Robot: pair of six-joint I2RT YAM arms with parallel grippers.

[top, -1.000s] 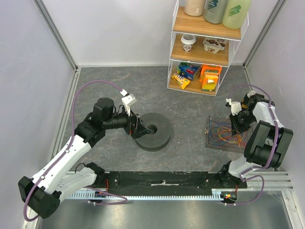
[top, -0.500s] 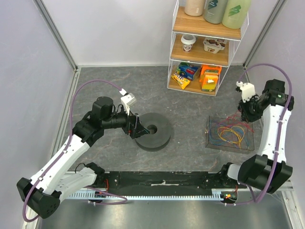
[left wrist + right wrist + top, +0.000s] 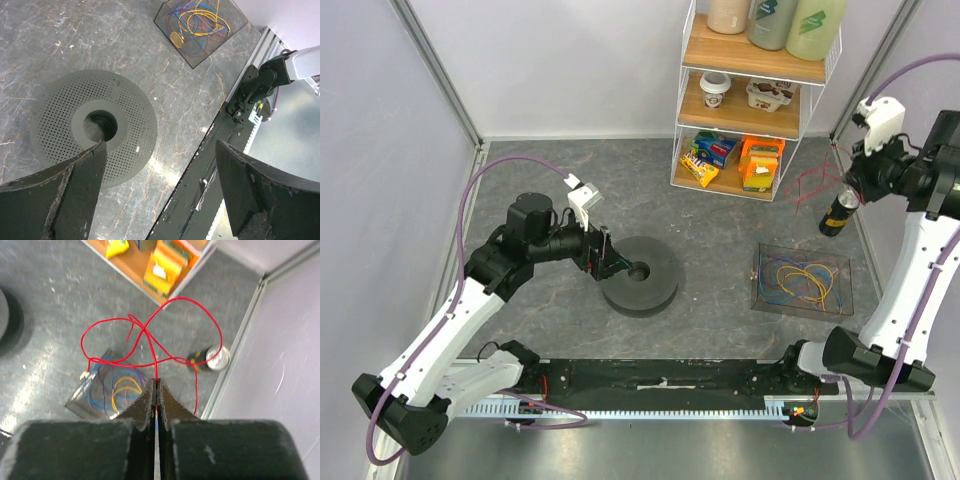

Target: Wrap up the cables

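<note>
My right gripper (image 3: 156,381) is shut on a thin red cable (image 3: 150,335) and holds it high in the air at the right wall, also in the top view (image 3: 849,187), where the red loops (image 3: 812,185) hang left of it. Other cables, yellow, orange and blue (image 3: 802,277), lie in a clear tray (image 3: 763,297), also seen in the left wrist view (image 3: 197,20) and right wrist view (image 3: 117,388). The dark grey spool (image 3: 641,274) lies flat mid-table. My left gripper (image 3: 607,262) is open over the spool's left edge (image 3: 95,127).
A wire shelf (image 3: 750,100) with snack packs, cups and bottles stands at the back. A dark can (image 3: 835,214) stands by the right wall, also in the right wrist view (image 3: 212,358). A black rail (image 3: 660,378) runs along the front edge.
My right gripper rose from the tray up and toward the right wall, lifting the red cable out of the tray. The left gripper stayed at the spool.
</note>
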